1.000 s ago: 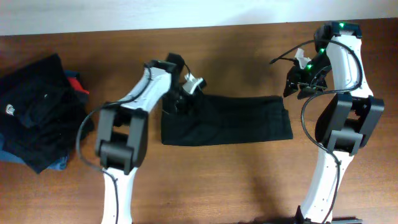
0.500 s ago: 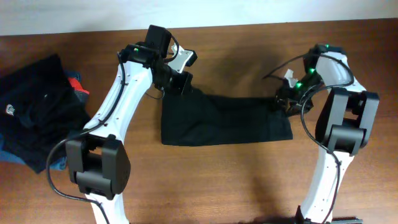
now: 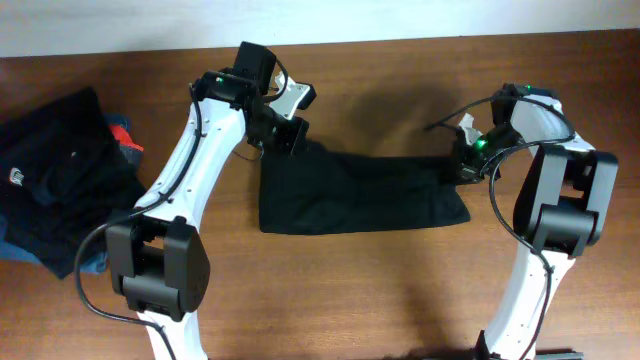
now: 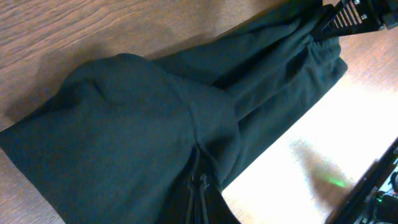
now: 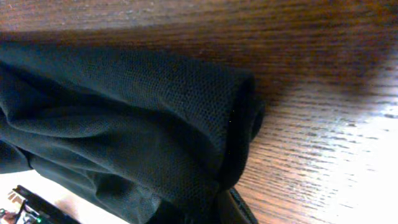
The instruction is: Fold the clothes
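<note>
Lying long-axis left-to-right, black shirt [image 3: 360, 195]

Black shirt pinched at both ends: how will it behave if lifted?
Likely floppy: the black shirt bunches into soft folds at the right gripper and tents up toward the left gripper. It would probably sag in the middle between the two. The knit looks matte, so slipping seems unlikely.

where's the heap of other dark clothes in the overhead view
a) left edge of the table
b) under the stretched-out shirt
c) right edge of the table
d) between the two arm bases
a: the heap sits at the left edge of the table, well apart from the shirt.
</note>
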You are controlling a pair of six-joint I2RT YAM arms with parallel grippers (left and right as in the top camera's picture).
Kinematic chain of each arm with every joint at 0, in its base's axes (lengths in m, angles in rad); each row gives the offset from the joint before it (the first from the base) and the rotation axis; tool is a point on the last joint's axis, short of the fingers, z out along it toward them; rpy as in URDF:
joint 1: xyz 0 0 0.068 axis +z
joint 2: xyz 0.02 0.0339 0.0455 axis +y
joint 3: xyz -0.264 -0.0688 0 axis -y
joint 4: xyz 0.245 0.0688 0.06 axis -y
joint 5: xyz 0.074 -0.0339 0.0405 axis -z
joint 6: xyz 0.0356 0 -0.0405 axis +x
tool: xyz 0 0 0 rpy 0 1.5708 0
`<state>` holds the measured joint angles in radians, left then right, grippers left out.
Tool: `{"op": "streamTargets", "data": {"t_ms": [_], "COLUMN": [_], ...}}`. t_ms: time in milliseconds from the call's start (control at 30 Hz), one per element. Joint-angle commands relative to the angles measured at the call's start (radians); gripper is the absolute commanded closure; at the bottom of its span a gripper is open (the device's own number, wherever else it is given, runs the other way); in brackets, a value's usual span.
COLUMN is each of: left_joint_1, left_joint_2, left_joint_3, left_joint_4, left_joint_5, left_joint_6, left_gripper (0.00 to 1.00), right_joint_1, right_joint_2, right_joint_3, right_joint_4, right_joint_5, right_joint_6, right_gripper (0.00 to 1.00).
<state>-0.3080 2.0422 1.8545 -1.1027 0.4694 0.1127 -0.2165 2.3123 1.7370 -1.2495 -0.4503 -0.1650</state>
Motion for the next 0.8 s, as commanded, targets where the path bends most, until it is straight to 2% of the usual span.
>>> {"op": "streamTargets", "data": {"t_ms": [0, 200, 367, 567, 767], "left_joint_1": [0.014, 0.088, 0.113, 0.113, 0.108], "left_joint_2": [-0.003, -0.003, -0.003, -0.003, -0.003], "left_joint_3": [0.003, 0.003, 0.003, 0.003, 0.003], "left_joint_4": [-0.02, -0.08, -0.08, -0.077, -0.077], "left_joint_5": [-0.054, -0.067, -0.067, -0.071, -0.075], "left_joint_6": [0.004, -0.011, -0.01, -0.006, -0.006], "left_gripper": [0.96, 0.97, 0.97, 0.97, 0.97], "right_joint_1": [-0.011, -0.13, -0.154, -0.001, 0.256], "right_joint_2": [0.039, -0.029, -0.029, -0.029, -0.029], "right_joint_3": [0.042, 0.255, 0.425, 0.519, 0.553], "right_joint_4": [-0.022, -0.145, -0.286, -0.414, -0.386], "right_joint_5": [0.018, 0.164, 0.164, 0.163, 0.147], "right_joint_6": [-0.015, 0.002, 0.001, 0.03, 0.182], "right_gripper": [0.96, 0.96, 0.96, 0.96, 0.96]}}
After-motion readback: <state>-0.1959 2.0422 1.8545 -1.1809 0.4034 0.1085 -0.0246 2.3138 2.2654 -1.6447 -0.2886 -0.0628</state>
